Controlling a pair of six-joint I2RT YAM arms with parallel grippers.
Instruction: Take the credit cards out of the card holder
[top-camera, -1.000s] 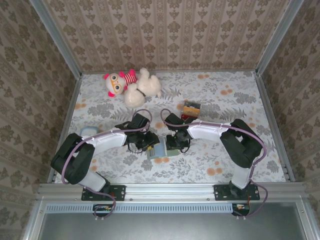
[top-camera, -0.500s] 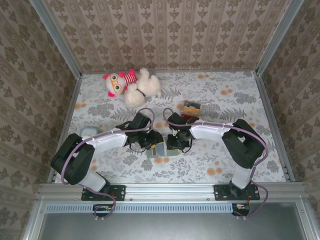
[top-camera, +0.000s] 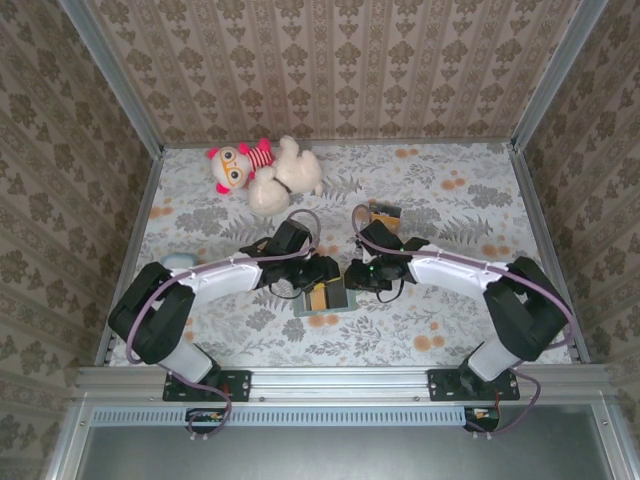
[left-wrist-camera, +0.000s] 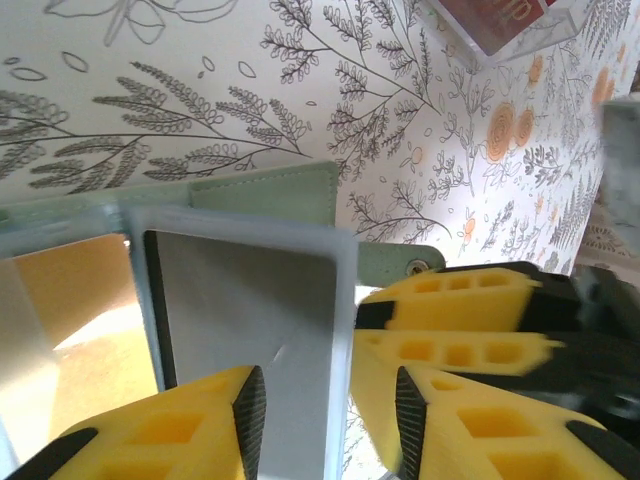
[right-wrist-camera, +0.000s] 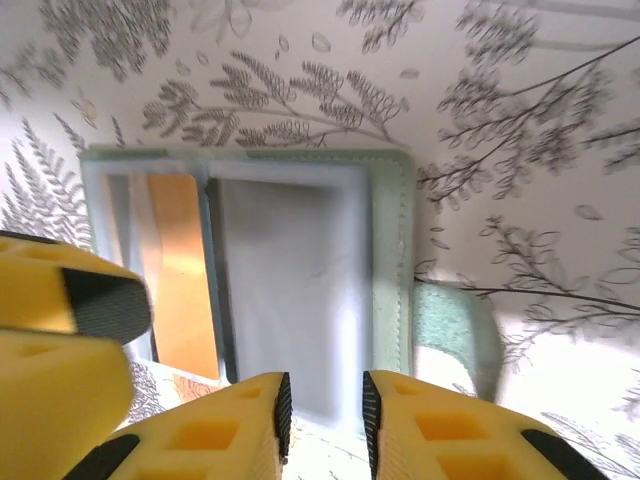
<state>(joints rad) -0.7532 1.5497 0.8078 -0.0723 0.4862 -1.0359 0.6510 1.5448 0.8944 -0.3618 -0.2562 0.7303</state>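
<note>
Jaws of the left gripper (left-wrist-camera: 330, 400) stand partly apart, with nothing clamped; they straddle the lower corner of a clear sleeve page of the card holder (right-wrist-camera: 386, 250), one pad over the page, the other past its edge; the right gripper (right-wrist-camera: 326, 400) shows only a narrow gap, and the bottom edge of the same page runs into it; whether it pinches that edge cannot be told; the card holder lies open and flat on the floral table (top-camera: 450, 200), near the front edge between the two arms, its snap tab (right-wrist-camera: 450, 330) sticking out to one side; a tan-yellow credit card (right-wrist-camera: 180, 270) sits in one sleeve and a grey card (right-wrist-camera: 285, 290) in the sleeve beside it, both inside the holder; the two grippers crowd together over it, nearly touching; a red box (top-camera: 383, 216) lies just beyond the right gripper; a plush toy (top-camera: 265, 168) lies well apart near the back wall
</note>
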